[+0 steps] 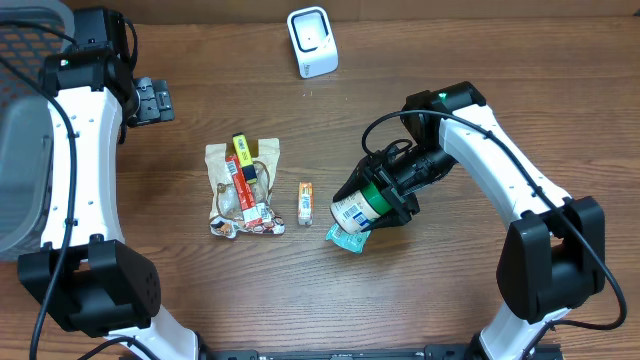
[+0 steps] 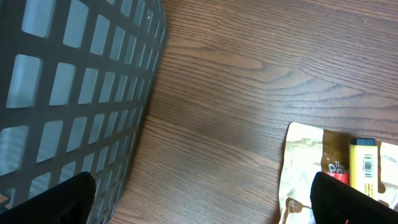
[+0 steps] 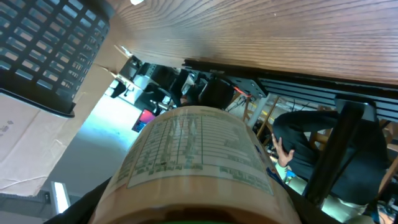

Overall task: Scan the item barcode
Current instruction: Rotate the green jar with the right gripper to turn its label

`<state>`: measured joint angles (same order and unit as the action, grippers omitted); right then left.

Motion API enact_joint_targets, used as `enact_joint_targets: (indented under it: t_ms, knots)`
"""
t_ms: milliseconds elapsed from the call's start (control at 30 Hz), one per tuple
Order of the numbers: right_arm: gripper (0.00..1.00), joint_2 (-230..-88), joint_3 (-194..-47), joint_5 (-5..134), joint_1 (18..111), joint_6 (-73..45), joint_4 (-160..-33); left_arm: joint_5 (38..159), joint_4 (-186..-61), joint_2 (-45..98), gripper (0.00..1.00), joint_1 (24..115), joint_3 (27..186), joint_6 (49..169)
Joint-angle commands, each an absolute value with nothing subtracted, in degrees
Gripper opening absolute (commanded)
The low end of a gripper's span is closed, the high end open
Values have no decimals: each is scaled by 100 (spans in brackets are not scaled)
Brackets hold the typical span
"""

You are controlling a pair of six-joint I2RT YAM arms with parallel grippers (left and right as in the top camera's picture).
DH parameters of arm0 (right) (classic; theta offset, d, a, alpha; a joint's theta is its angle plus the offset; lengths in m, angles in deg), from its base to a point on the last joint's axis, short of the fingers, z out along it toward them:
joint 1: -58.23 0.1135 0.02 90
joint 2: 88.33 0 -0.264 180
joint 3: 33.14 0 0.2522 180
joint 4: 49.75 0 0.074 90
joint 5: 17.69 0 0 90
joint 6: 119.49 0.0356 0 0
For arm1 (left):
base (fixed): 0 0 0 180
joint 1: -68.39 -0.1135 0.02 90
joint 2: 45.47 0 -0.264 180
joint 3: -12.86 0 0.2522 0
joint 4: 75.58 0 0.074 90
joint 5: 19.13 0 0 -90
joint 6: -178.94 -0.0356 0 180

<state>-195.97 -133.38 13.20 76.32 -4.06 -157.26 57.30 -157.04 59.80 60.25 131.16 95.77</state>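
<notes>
My right gripper [image 1: 395,190] is shut on a bottle [image 1: 360,205] with a green cap and a white and blue label, held tilted well above the table right of centre. In the right wrist view the bottle [image 3: 193,155] fills the lower frame between the fingers and shows a printed facts panel. I can make out a barcode on the yellow box. The white scanner [image 1: 313,42] stands at the back of the table. My left gripper [image 1: 152,100] is at the far left, open and empty. Its fingertips [image 2: 56,202] stand wide apart over bare wood.
A teal packet [image 1: 348,238] lies under the bottle. A pile of snack bags [image 1: 242,190] with a yellow box [image 1: 242,148] lies left of centre, with a small orange pack [image 1: 306,201] beside it. A grey mesh basket [image 2: 74,93] stands at the left edge.
</notes>
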Motion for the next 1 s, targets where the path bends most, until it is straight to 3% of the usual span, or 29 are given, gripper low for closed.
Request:
enact_joint_targets:
  t_ms: [0, 967]
  knots:
    - [4, -19571, -13467, 1049, 7621, -422, -15776, 5698, -15680, 5965, 100, 6016, 13210, 9470]
    - [4, -19571, -13467, 467, 7621, -406, -16056, 5698, -15680, 5965, 100, 6016, 13210, 9470]
